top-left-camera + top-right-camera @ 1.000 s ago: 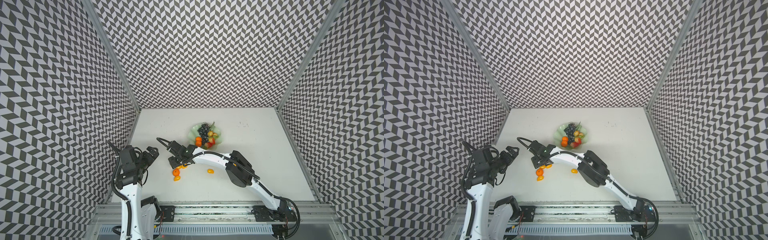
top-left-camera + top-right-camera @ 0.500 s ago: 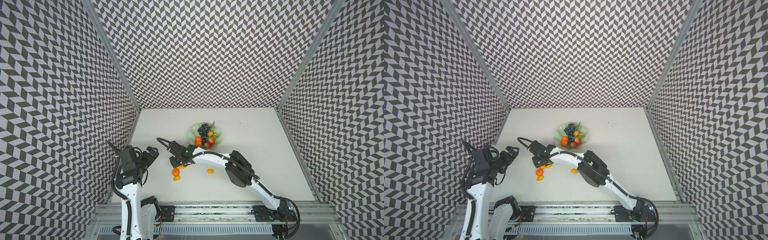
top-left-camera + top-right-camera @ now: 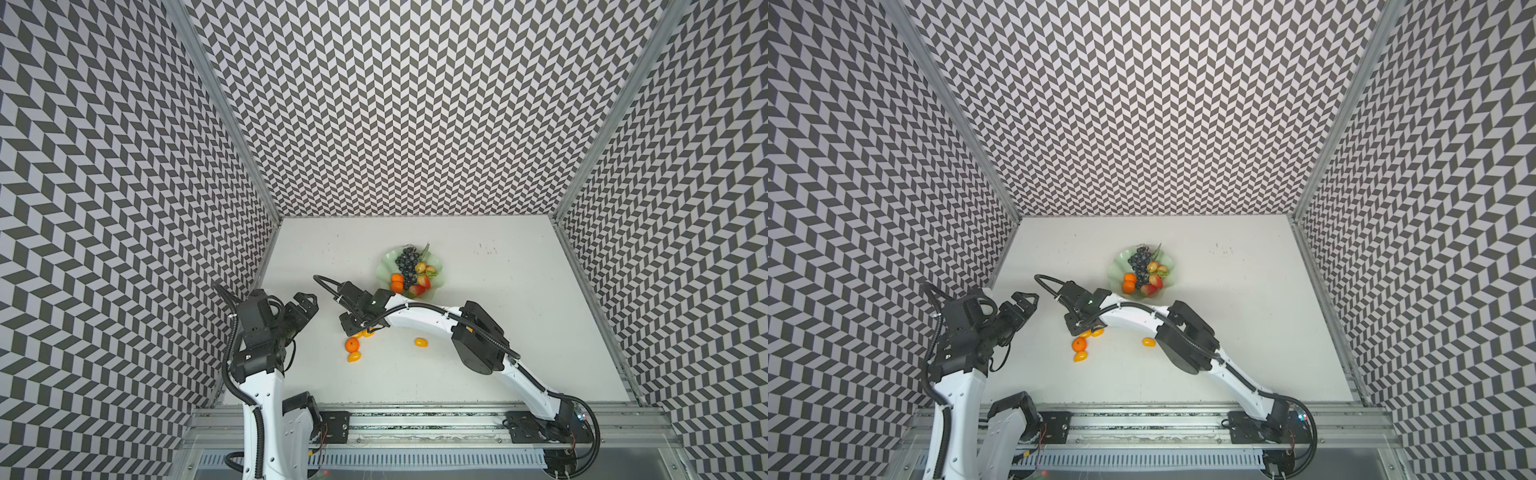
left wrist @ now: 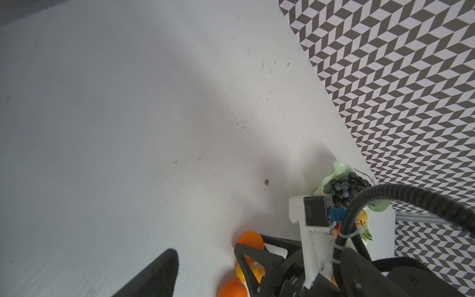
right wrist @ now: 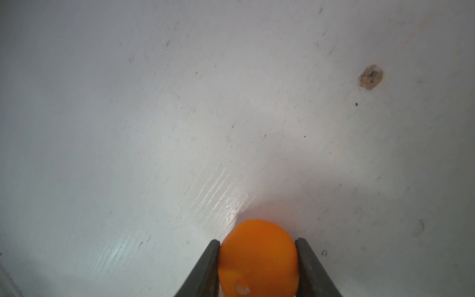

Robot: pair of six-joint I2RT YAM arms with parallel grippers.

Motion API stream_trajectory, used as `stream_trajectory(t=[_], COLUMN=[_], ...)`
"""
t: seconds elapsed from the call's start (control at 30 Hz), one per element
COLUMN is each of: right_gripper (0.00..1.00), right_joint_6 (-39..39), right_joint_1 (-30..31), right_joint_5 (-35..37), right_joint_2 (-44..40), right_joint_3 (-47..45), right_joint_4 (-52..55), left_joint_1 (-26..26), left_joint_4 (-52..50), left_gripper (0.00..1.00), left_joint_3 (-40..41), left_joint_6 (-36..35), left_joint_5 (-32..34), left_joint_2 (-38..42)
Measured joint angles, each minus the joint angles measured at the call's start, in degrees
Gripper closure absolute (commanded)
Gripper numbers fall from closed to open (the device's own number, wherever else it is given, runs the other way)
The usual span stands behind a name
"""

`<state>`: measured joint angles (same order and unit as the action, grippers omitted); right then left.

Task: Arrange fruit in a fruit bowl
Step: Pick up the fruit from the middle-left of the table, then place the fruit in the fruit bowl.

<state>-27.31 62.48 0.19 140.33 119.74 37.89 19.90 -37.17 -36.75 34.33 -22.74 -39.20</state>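
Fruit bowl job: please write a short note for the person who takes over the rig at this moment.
Right gripper: shut on a small glossy orange toy fruit, low at the white table.
Left gripper: open, empty.
Done: dark grape bunch, two round orange tangerines, red strawberries in the pale mint-green scalloped bowl.
Left: the held fruit, a third tangerine and oval yellow-orange kumquats on the table.

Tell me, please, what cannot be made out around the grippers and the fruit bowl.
- Right wrist view: the bottom edge cuts off the orange fruit in the right gripper; tangerine or kumquat, I cannot tell.
- Both top views: the right gripper's own body hides that grip.
- Left wrist view: the right arm covers much of the fruit bowl; the left gripper shows both fingers, cut by the edge.
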Motion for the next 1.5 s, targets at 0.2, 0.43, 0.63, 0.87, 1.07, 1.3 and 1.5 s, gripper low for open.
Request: stream_trajectory(t=[0.2, 0.43, 0.63, 0.87, 1.07, 1.3, 1.5], right_gripper=[0.63, 0.63, 0.63, 0.63, 0.64, 0.64, 0.64], right_joint_6=[0.24, 0.09, -0.13, -0.42, -0.83, -0.85, -0.74], right_joint_1=[-0.02, -0.87, -3.23, -7.80, -11.72, -14.80, -16.57], right_joint_5=[0.59, 3.52, 5.22, 5.62, 5.46, 4.79, 3.04], right_joint_2=[-7.39, -20.74, -27.65, -31.58, -32.41, -32.11, -28.59], right_joint_3=[-3.91, -13.29, -22.49, -30.69, -33.18, -33.16, -30.67], right_joint_4=[-0.72, -4.15, -6.49, -7.26, -7.91, -8.09, -8.37], left_joint_1=[-3.17, -8.35, -16.04, -25.86, -32.85, -39.04, -41.46], left_joint_4=[1.57, 4.17, 8.85, 14.88, 20.20, 26.29, 29.33], left_gripper=[0.00, 0.00, 0.00, 0.00, 0.00, 0.00, 0.00], left_joint_3=[0.00, 0.00, 0.61, 2.03, 2.03, 2.01, 1.77], left_joint_6=[-0.24, -0.37, 1.36, 4.35, 5.01, 5.03, 5.18], left_joint_5=[-1.88, -2.89, -2.95, -1.44, -0.39, -0.04, 0.35], left_joint_2=[0.33, 0.98, 1.01, -2.08, -7.08, -15.78, -20.87])
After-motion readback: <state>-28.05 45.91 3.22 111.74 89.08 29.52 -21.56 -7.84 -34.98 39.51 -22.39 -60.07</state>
